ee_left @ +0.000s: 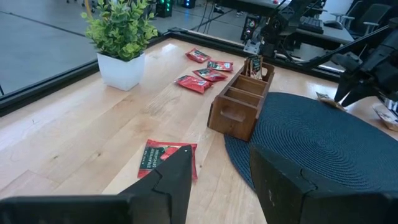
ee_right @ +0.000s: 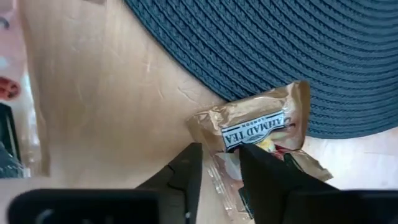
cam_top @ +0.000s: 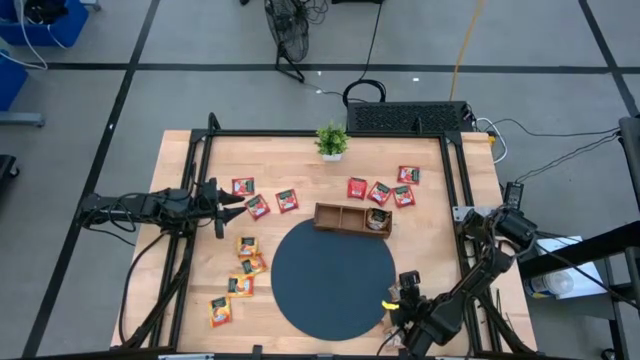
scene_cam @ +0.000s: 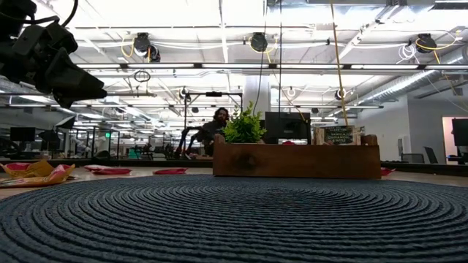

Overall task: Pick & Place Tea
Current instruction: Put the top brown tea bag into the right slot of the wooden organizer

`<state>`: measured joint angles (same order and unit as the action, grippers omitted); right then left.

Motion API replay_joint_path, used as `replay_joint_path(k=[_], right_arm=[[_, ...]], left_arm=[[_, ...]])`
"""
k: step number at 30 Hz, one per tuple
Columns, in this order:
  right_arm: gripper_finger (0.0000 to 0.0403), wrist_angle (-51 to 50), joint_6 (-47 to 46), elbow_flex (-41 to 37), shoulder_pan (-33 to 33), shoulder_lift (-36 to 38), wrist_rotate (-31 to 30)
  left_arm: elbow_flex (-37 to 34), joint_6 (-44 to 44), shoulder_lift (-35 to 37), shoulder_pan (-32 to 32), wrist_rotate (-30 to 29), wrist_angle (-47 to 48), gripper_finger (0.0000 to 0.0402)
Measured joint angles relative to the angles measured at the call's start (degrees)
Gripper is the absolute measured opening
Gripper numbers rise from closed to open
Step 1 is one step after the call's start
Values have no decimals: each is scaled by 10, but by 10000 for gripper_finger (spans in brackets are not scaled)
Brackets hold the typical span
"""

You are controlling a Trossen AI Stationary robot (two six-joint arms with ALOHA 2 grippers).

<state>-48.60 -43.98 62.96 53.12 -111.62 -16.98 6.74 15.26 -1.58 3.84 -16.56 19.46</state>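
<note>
1. The right wrist view shows the right pincer with its jaws narrowed over a gold tea sachet at the dark mat's near right edge; whether it grips is unclear.
2. The left pincer hangs open over the desk at left, near red sachets.
3. The low view shows an office with a seated person.

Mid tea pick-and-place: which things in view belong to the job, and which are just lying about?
Job:
red tea sachets
yellow-orange tea sachets
wooden tray
right gripper, at a gold sachet

Lying about:
potted plant
round dark mat
left gripper, waiting
</note>
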Motion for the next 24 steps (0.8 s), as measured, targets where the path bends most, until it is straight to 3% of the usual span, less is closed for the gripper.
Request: replay_joint_path(k=[8, 16, 19, 24], right_arm=[[10, 15, 3, 0, -9, 0, 26], [1, 19, 0, 21, -3, 27, 27], [1, 12, -16, 33, 12, 64, -24], [3, 128, -57, 26, 44, 152, -244]], left_arm=[[0, 0, 0, 0, 0, 0, 161], [0, 0, 0, 0, 0, 0, 161], [0, 0, 0, 0, 0, 0, 161], [0, 0, 0, 0, 0, 1, 161]])
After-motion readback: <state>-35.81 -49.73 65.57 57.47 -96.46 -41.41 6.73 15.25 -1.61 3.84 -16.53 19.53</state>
